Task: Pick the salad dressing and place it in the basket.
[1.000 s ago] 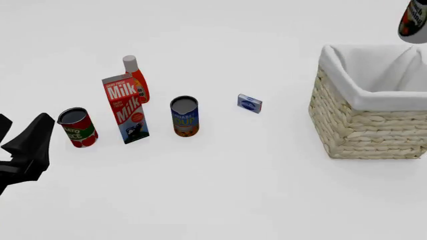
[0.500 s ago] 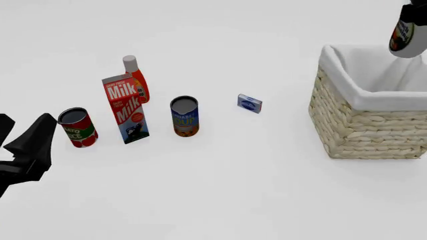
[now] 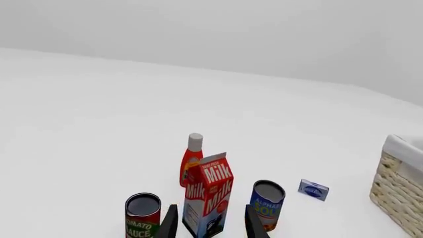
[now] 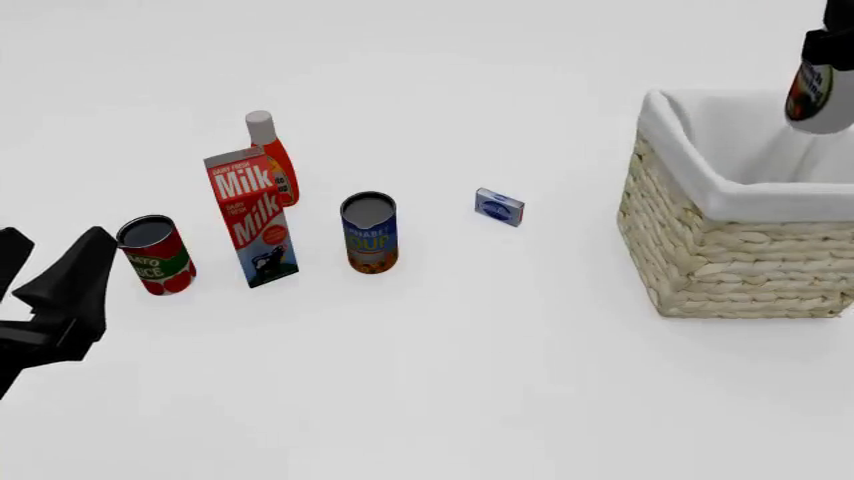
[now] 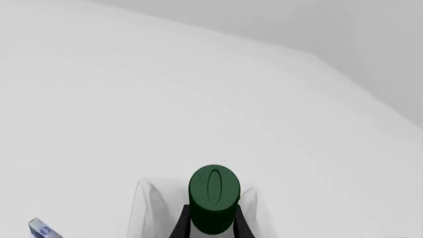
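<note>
I had the salad dressing (image 4: 810, 95) clamped in the right gripper (image 5: 211, 225) — fingers pinching just under its green cap — hanging over the basket (image 4: 738, 230) by the tabletop's right edge, not yet down inside. Left gripper (image 3: 210, 223) sat idle, fingers spread, pointed at the milk carton (image 4: 251, 217) near the left edge.

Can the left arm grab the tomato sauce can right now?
Probably yes. The left gripper sits open beside the tomato sauce can with nothing between them, and the milk carton stands on the can's far side, out of the way.
</note>
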